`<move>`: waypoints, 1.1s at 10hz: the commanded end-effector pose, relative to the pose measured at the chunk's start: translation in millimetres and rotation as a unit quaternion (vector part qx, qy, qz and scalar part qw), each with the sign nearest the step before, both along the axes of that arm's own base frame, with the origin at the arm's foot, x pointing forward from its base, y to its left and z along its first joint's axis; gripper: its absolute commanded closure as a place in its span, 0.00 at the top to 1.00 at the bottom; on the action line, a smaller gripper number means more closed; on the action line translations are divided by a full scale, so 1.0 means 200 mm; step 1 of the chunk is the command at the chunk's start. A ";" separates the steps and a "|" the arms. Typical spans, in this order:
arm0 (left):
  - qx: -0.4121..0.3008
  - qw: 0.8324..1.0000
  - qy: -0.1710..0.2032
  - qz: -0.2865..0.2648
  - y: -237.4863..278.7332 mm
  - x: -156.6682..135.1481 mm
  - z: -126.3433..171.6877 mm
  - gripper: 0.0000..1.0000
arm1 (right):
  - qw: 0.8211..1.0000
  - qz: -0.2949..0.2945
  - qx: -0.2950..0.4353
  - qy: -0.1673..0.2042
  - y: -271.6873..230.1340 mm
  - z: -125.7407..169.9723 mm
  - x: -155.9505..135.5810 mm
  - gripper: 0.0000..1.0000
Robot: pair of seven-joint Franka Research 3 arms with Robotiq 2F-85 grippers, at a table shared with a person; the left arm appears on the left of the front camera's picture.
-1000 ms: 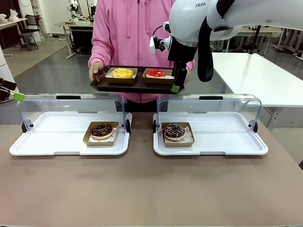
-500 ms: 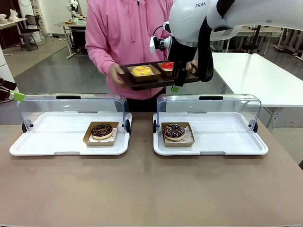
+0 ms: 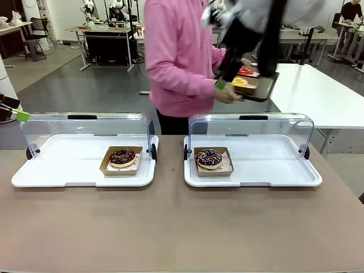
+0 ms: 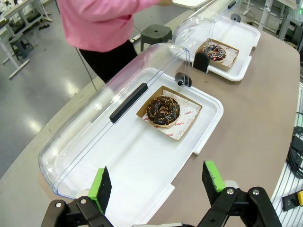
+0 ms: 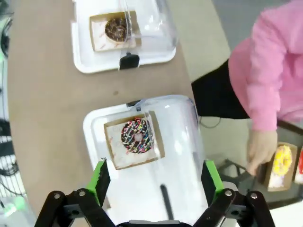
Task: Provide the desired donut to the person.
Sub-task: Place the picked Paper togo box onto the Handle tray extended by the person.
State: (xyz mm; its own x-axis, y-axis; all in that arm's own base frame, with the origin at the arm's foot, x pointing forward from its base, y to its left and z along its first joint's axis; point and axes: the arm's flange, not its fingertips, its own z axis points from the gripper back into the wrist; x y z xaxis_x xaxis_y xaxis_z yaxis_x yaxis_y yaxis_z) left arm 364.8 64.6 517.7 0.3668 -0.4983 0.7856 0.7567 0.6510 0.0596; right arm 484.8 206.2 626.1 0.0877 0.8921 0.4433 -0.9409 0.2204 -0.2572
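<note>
The person (image 3: 179, 57) in a pink hoodie stands turned towards picture right, holding a dark tray (image 3: 263, 90) with a yellow donut (image 3: 239, 82) and a red donut (image 3: 245, 71). My right gripper (image 3: 222, 83) is blurred, high up beside that tray. From its wrist view the right gripper (image 5: 155, 178) is open and empty above the sprinkled donut (image 5: 137, 136); the person's hand (image 5: 260, 150) and the yellow donut (image 5: 282, 161) lie to the right. My left gripper (image 4: 157, 182) is open and empty over the left white tray (image 4: 142, 179), short of the chocolate donut (image 4: 163, 110).
Two white trays with raised clear lids stand side by side: the left tray (image 3: 62, 170) holds the chocolate donut (image 3: 122, 156), the right tray (image 3: 273, 168) the sprinkled donut (image 3: 209, 158). A white table (image 3: 318, 94) stands behind on the right. Brown tabletop lies in front.
The person has turned and carried the dark tray with two donuts from picture centre to the right. My right arm has swung up and right, now blurred. The left gripper is unmoved.
</note>
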 end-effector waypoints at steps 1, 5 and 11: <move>-0.007 1.000 -0.003 0.000 0.00 0.00 -0.01 1.00 | 0.996 -0.003 0.087 -0.021 -0.38 -0.03 -0.33 1.00; -0.007 1.000 -0.003 0.000 0.00 0.00 -0.01 1.00 | 0.980 -0.053 0.177 -0.069 -0.86 -0.15 -0.70 1.00; -0.007 1.000 -0.003 0.000 0.00 0.00 -0.01 1.00 | 0.958 -0.129 0.243 -0.077 -1.15 -0.33 -0.67 1.00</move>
State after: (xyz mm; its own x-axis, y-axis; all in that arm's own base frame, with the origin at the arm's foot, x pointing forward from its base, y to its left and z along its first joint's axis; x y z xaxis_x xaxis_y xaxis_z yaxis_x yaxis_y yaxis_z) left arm 364.8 64.5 517.8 0.3668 -0.4986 0.7854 0.7566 0.6511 0.0600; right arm 350.5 -30.3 568.2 0.1985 0.5574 0.8062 -0.8271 0.5366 -0.1673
